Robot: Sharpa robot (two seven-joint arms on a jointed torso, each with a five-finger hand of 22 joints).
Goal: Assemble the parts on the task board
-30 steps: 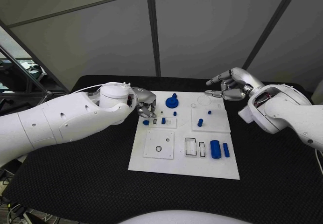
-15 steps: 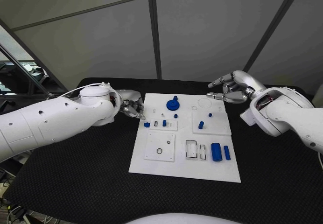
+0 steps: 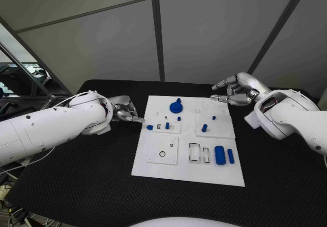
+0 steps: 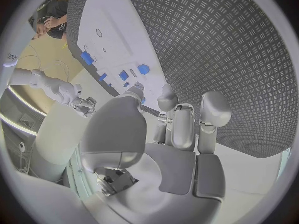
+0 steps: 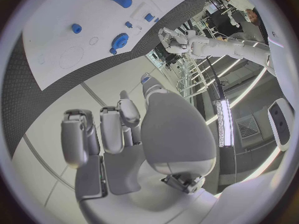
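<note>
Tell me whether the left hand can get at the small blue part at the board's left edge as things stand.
Probably yes: the left hand sits beside the task board, holding nothing, and nothing lies between it and the small blue part.

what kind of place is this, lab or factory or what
Most likely a robotics lab or test cell. A white task board with small blue parts lies on a black table, grey partition panels stand behind it, and both robot hands hover nearby.

left hand (image 3: 124, 113) has drawn back off the task board (image 3: 189, 166) onto the table's left
</note>
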